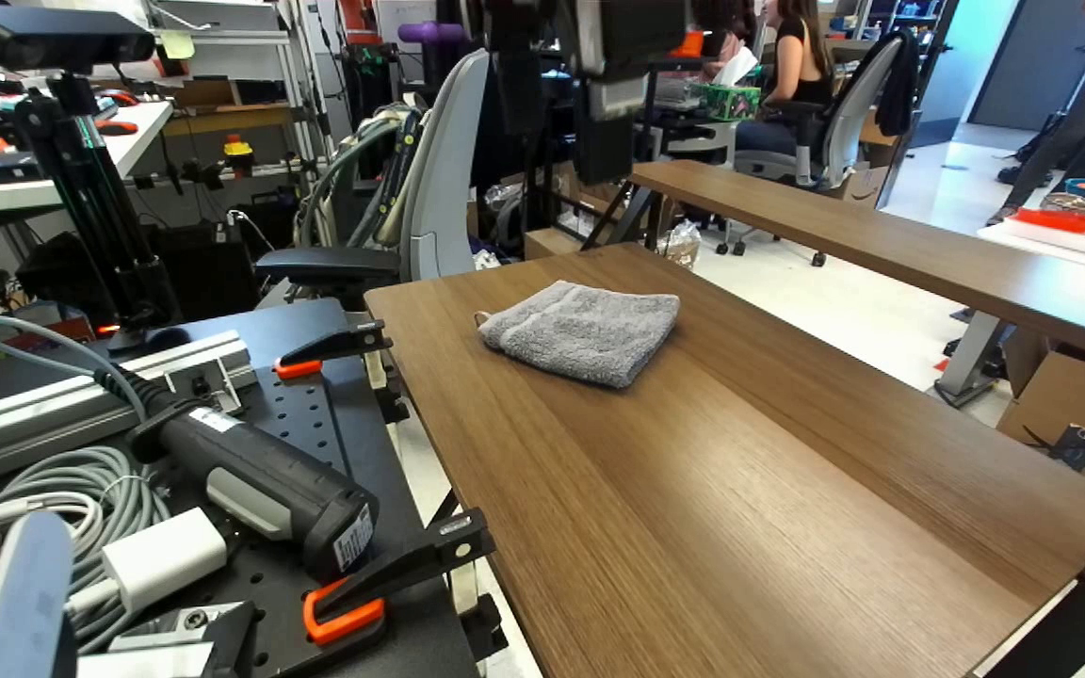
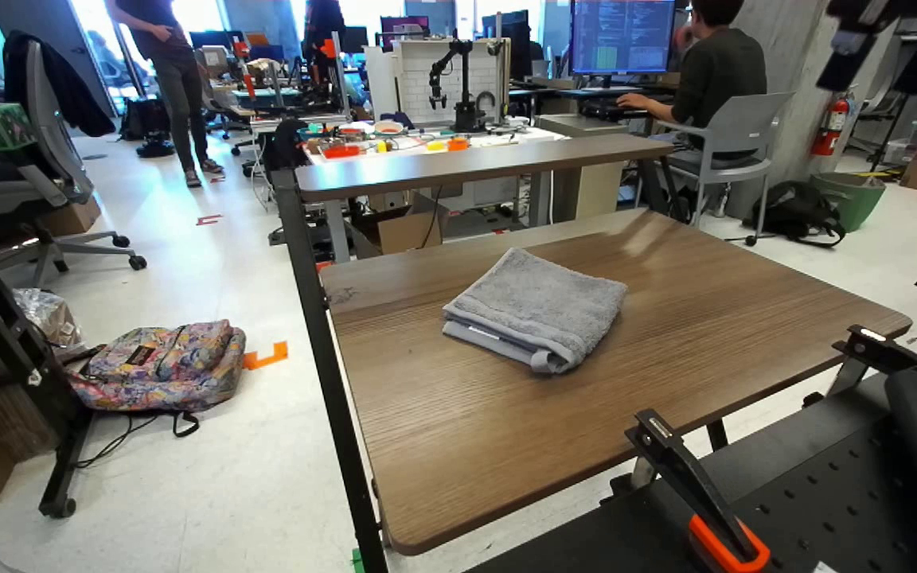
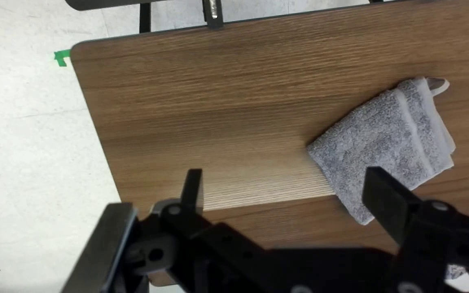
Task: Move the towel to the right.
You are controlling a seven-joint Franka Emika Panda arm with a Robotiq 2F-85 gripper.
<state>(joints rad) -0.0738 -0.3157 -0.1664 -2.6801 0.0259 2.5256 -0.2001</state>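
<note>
The towel is a grey, fuzzy, folded cloth lying flat on the brown wooden table. The towel shows in both exterior views [image 1: 585,331] [image 2: 538,306] and in the wrist view [image 3: 377,140], with a small loop at one corner. My gripper [image 3: 284,175] is open, its two black fingers wide apart with nothing between them. It hangs well above the table, at the top edge of both exterior views [image 1: 561,141] [image 2: 876,76]. In the wrist view the right finger overlaps part of the towel, and the left finger is over bare wood.
The table [image 1: 740,490] has a raised shelf [image 2: 490,165] along one long side. A black pegboard bench [image 1: 316,414] with clamps [image 1: 401,574], a black handheld tool [image 1: 260,480] and cables adjoins the opposite side. A thin black post [image 2: 319,334] stands at one table end.
</note>
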